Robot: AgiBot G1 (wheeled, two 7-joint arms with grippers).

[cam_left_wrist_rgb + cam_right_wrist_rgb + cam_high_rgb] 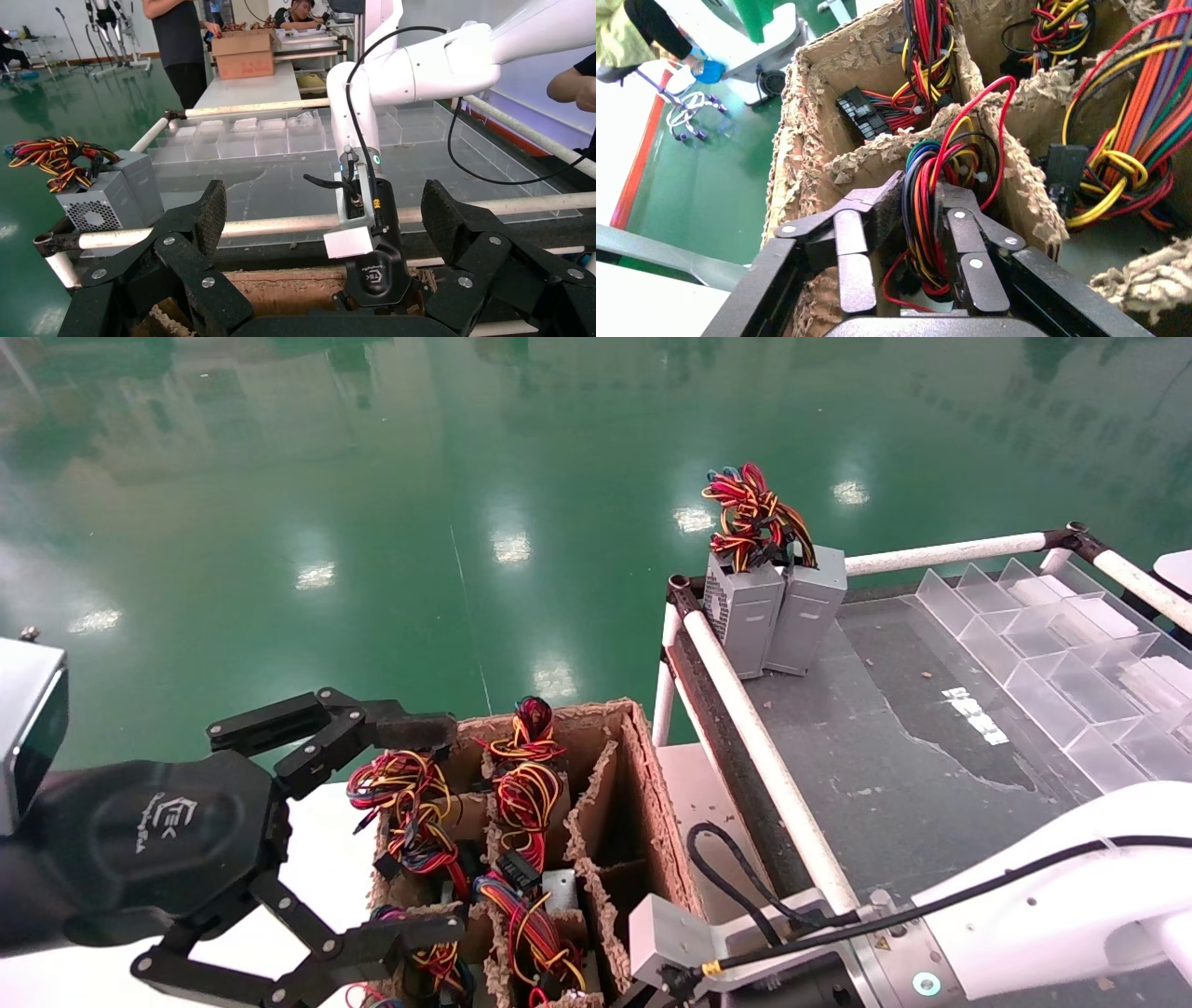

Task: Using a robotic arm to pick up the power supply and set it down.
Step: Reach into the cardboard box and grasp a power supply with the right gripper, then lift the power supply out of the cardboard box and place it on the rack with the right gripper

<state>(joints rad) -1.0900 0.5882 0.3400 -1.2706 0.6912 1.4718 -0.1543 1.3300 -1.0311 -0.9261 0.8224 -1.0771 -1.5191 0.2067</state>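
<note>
My right gripper [921, 202] reaches down into a cell of the cardboard box [807, 105]. Its fingers [965, 235] close from both sides on the looped red, yellow, black and blue wires [926, 165] of a power supply, whose grey metal top [925, 303] shows just below. In the left wrist view the right claw's black body [379, 270] dips in front of the box wall. My left gripper [424, 831] hovers open over the box's left side, holding nothing.
Two more grey power supplies [775, 607] stand upright at the table's far left corner. White pipe rails [764, 747] border the table, and a clear divided tray [1052, 654] lies on its right. Other box cells hold several wire bundles [521, 784]. People [183, 42] stand beyond the table.
</note>
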